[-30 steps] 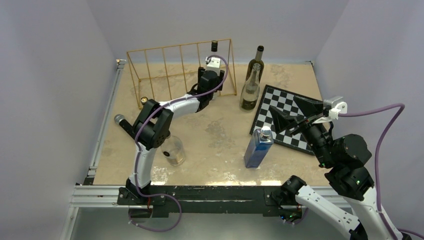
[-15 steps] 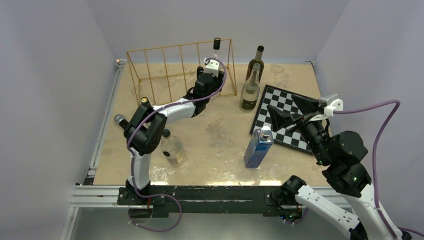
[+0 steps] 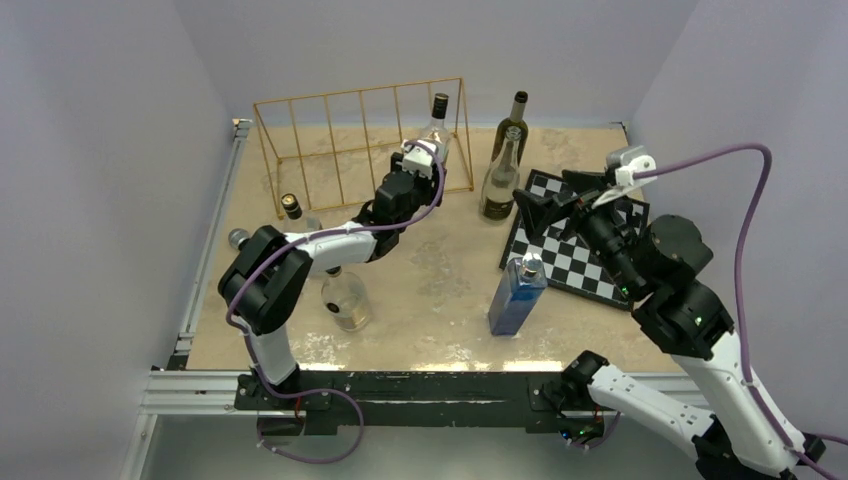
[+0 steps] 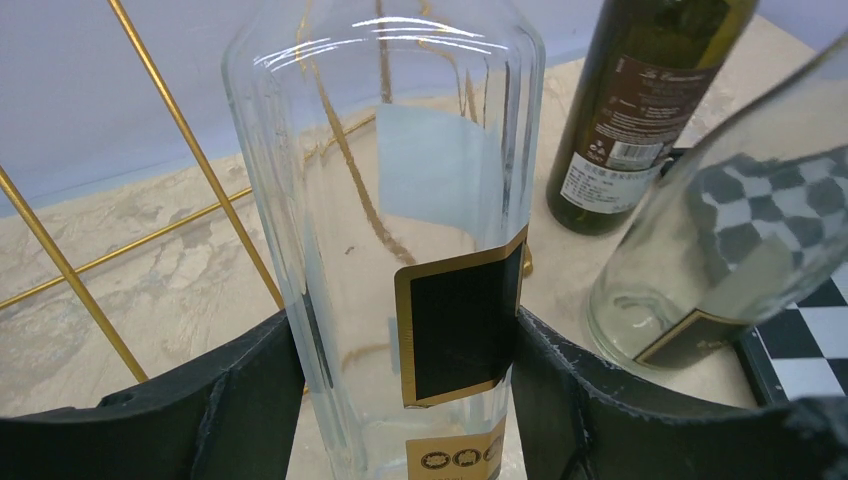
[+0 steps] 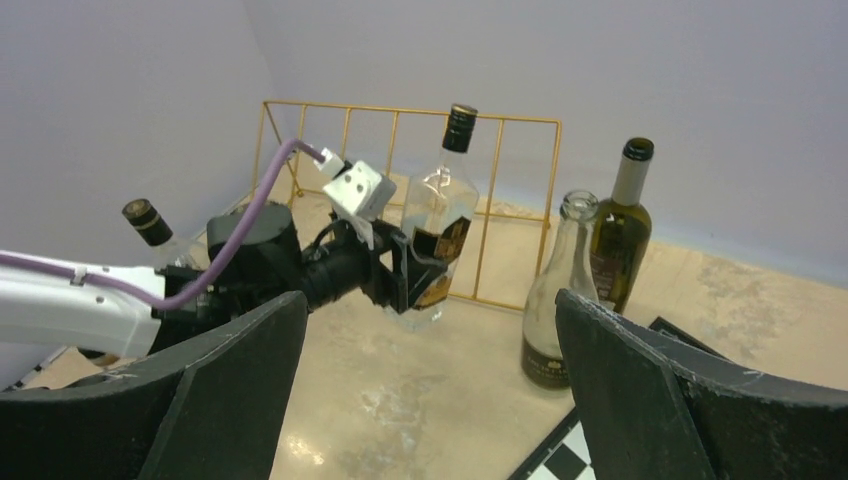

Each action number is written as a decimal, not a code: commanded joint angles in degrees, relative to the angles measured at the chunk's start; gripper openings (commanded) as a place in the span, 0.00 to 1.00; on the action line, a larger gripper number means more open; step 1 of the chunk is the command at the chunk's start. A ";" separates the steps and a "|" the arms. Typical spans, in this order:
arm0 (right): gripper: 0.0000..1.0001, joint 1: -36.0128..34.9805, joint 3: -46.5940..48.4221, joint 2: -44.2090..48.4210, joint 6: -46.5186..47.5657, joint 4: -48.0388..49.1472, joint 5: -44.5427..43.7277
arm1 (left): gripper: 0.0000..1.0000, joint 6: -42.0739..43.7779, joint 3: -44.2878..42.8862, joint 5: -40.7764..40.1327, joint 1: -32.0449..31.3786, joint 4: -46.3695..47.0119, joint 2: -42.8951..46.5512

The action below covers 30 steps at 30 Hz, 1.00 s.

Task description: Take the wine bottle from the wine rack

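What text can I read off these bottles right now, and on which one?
Dark bottle, brown label: script line seems to start "La", rest blurred; small print and barcode unreadable.
Wine bottle, black gold-edged label: no words visible; gold emblems below too small.
Open clear bottle: only a label corner, nothing readable.
Blue bottle: nothing legible.

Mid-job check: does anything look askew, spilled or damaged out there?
Only the chessboard stands out: it lies rotated against the table's edges, on the right side. The wine bottle in the left gripper, by the wine rack's right end, looks intact; no spill or breakage shows.
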State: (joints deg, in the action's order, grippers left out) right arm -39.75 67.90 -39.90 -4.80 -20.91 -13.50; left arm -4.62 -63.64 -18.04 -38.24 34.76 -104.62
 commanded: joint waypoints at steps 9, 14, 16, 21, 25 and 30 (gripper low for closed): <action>0.94 3.27 16.71 -19.08 -8.86 -2.81 9.64 | 0.00 1.93 12.10 3.25 -4.01 20.52 15.27; 0.89 4.79 19.79 -28.28 -9.50 0.26 15.29 | 0.00 2.00 16.67 2.62 -6.80 22.33 18.99; 0.87 5.34 21.79 -32.03 -10.02 -0.82 17.05 | 0.00 2.31 18.10 2.43 -7.60 23.71 19.87; 0.86 6.08 23.45 -38.02 -10.84 1.28 19.61 | 0.00 3.62 18.23 3.62 -7.65 24.81 19.12; 0.88 7.74 24.70 -40.74 -11.34 1.83 17.92 | 0.00 6.97 16.33 3.29 -7.58 25.59 16.68; 0.88 9.80 28.00 -44.09 -11.33 1.50 17.91 | 0.00 8.10 14.77 4.07 -7.56 25.95 15.66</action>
State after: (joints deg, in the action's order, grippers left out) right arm -31.42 90.67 -83.57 -15.33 -22.20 4.03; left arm 1.19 -44.99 -15.09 -46.15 46.70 -88.84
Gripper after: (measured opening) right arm 0.884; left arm 0.715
